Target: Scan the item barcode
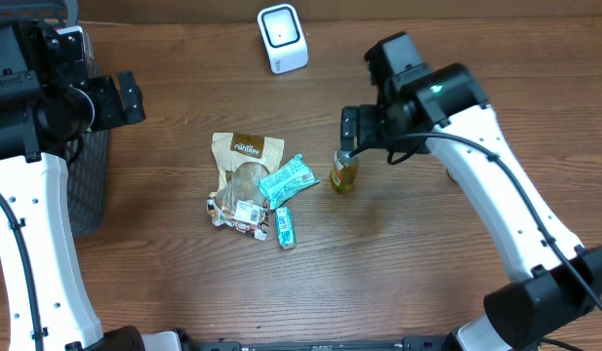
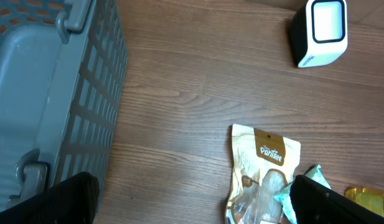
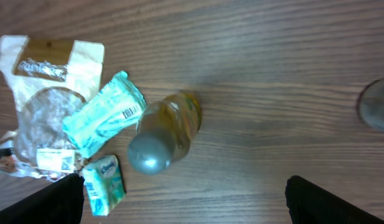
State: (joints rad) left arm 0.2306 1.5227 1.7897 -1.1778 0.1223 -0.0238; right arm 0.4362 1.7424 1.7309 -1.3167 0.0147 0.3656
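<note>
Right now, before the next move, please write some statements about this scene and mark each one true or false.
1. The bottle stands upright on the table. True.
2. The right gripper holds the bottle. False: its jaws are open and the bottle stands free.
3. The scanner lies in the basket. False: it stands on the table, apart from the basket.
4. A teal packet partly covers the pouch. True.
5. The left gripper is open and empty. True.

Overhead looks straight down on the whole table (image 1: 379, 273). Left wrist looks down, closer, at basket (image 2: 48, 93) and scanner (image 2: 322, 31). Right wrist sits close over the bottle (image 3: 163, 134). All show the bag (image 1: 244, 156).
</note>
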